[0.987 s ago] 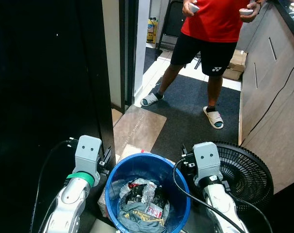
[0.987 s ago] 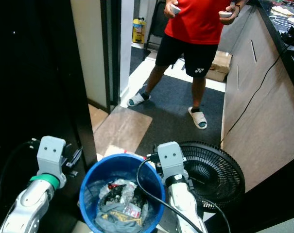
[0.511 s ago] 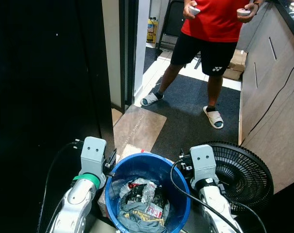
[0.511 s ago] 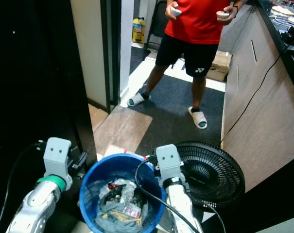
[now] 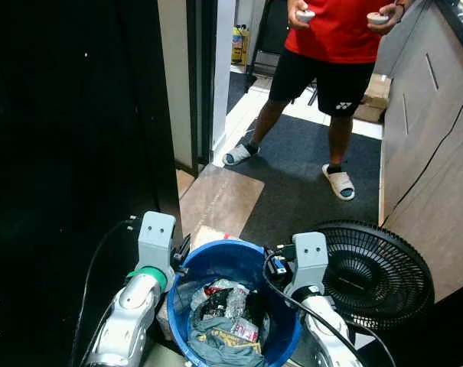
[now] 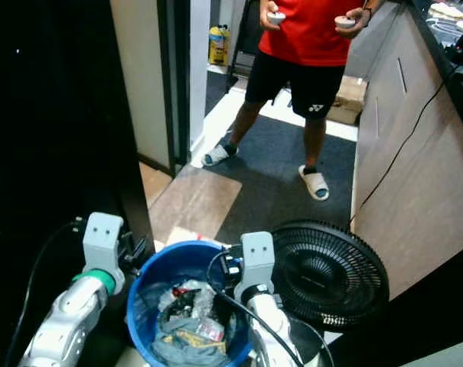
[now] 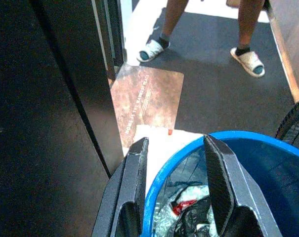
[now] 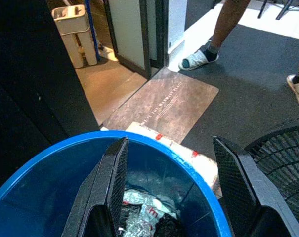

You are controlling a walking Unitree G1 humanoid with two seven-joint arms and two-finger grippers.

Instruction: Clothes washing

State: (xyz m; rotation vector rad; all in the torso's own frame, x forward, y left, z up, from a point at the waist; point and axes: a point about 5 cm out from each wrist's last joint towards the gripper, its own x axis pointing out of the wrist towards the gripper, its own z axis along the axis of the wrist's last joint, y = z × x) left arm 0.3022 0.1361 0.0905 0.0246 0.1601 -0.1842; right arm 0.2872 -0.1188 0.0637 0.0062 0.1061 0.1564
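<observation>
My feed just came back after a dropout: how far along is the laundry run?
Done: clothes sit loaded in the blue bucket. In hand: the left gripper and right gripper each straddle the bucket's rim with open fingers, not yet clamped. Left: closing on the rim, lifting and carrying it; the fan and a person stand ahead. No washer is in view.

bucket (image 5: pixel 235 264) between pincers, fan (image 5: pixel 373 271) to right

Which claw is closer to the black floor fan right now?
Right. The right claw straddles the blue bucket's rim on the side next to the black floor fan. The left claw straddles the opposite rim, by the dark wall.
</observation>
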